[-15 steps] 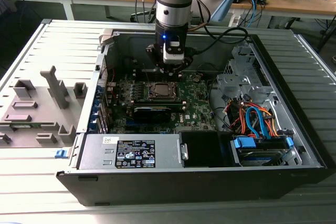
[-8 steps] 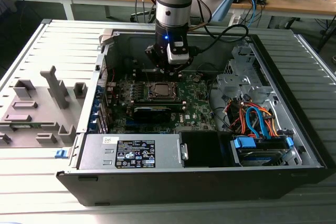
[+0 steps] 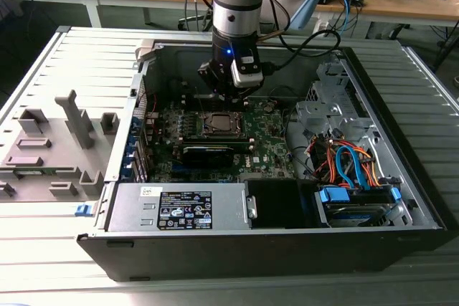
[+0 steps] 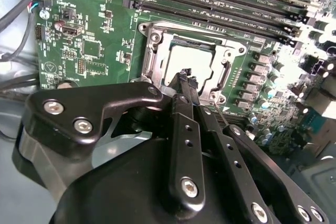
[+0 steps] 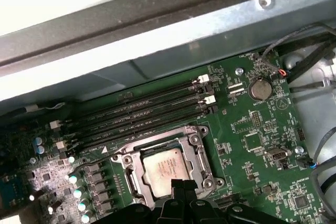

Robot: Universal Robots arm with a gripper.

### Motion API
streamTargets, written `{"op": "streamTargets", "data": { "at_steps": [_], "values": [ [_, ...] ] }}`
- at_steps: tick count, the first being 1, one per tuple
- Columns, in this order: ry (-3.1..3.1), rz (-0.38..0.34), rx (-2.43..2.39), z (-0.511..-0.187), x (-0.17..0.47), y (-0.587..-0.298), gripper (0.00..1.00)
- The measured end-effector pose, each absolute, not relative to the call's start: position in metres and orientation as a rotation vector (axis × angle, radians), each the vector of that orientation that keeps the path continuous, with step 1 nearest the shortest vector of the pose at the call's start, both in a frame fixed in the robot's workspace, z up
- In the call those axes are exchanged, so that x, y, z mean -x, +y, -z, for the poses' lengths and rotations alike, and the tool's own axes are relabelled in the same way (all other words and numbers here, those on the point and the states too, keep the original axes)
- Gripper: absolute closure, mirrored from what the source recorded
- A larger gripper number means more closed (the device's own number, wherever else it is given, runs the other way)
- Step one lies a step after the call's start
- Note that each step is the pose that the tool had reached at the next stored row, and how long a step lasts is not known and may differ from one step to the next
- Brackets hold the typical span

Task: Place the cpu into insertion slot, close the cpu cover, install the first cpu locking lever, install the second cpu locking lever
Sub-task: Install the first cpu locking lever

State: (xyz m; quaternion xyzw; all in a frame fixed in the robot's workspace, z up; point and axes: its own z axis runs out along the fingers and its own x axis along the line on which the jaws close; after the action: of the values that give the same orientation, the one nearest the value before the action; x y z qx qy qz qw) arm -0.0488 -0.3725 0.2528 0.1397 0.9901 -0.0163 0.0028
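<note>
1 gripper [image 4: 186, 74], fingers pinched together, holding nothing, just above socket. 1 cpu [image 5: 168, 164] seated in insertion slot [image 4: 157, 61], 1 cpu cover [image 5: 197, 153] down around it. 4 memory slots [image 5: 139, 114] beside (print unreadable).

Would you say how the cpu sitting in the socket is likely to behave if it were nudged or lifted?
The cpu looks flat with a metal top, so probably stiff and unlikely to roll or tip. Its smooth top may be slippery to grip. Sitting inside the cpu cover, it would likely stay put against sideways pushes.
</note>
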Motion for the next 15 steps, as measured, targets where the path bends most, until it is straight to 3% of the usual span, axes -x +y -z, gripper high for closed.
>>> {"op": "streamTargets", "data": {
  "at_steps": [15],
  "values": [
    [3.124,0.050,-0.246,-0.2528,0.0488,-0.3725,0.89]
  ]
}}
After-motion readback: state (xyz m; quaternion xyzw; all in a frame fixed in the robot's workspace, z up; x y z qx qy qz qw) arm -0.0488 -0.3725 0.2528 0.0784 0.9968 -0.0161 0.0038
